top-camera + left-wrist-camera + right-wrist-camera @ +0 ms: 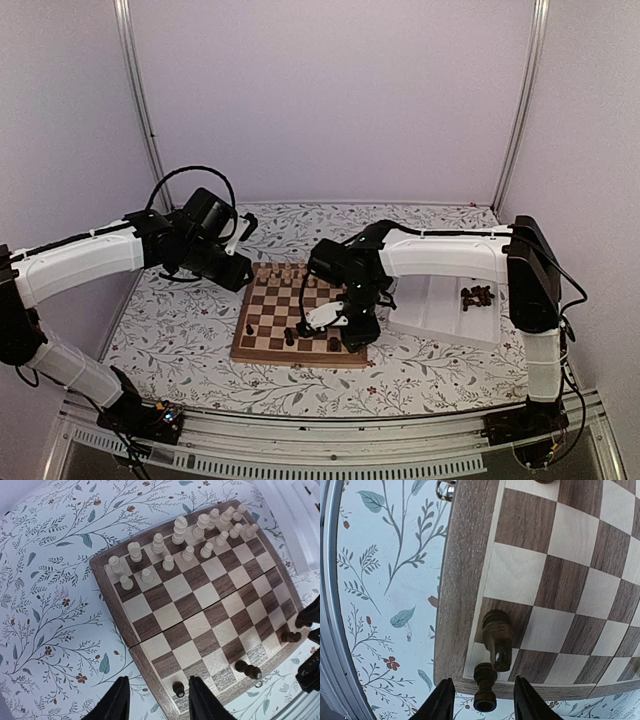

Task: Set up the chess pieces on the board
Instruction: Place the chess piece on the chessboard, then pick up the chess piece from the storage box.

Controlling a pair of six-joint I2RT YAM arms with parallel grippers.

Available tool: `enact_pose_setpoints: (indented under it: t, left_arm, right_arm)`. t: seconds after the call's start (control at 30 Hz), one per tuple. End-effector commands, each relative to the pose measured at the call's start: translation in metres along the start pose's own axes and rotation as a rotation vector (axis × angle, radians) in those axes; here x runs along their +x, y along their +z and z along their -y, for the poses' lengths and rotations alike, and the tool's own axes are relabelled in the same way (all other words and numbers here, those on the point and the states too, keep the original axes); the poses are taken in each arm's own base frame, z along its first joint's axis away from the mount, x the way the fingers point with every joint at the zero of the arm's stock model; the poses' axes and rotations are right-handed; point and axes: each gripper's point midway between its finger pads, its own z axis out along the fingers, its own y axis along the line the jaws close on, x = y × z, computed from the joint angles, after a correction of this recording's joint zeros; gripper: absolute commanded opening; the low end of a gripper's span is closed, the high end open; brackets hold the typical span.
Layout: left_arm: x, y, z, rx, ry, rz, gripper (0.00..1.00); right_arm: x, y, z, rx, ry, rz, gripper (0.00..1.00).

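Release seems to be the step in hand. The right tool (482,682) hangs low over the near right corner of the board (190,605), with its two fingers apart and clamping nothing. Seen from the right wrist, two dark pieces stand close together in the gap between the fingers: a taller piece (497,640) on a dark square and a small pawn (485,690) at the very corner. From this angle I cannot tell whether the foot of the pawn is fully on the corner square or partly on the brown border.

To do this step well, I judge that the tool should rise straight up, with no sideways motion, until the fingers are above the head of the taller piece. The two pieces are narrow and light, so one small touch from a finger could tip one against the other. The fingers should stay apart during the lift. Only after that should the arm turn toward the white tray (440,310) at the right of the board, where a heap of dark chessmen (478,297) waits.

Other dark pieces (248,670) stand along the near edge, so the path out should be upward and to the right — not across that row. The pale pieces (200,530) fill the two far rows.

The left tool (158,680) hovers high near the far left corner of the board, its fingers apart and empty. It would do best to stay clear of the near edge, over the flowered surface (180,330).
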Motion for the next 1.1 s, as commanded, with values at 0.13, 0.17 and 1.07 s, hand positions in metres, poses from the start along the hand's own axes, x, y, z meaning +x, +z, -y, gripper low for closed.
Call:
enact_pose_setpoints:
  t: [0.13,0.17,1.07]
  left_arm:
    - [-0.004,-0.004,-0.004,0.001,-0.017,0.031,0.43]
    - [-0.006,-0.006,-0.004,-0.001,-0.016,0.037,0.43]
    - [-0.113,-0.091,0.093,0.238,0.169,0.605,0.43]
  right_arm:
    - [-0.007,-0.059,0.008,0.072,-0.004,0.114,0.47]
    - [-0.001,-0.068,0.014,0.079,0.017,0.133,0.48]
    - [0.329,-0.142,0.102,0.515,0.803,0.326,0.36]
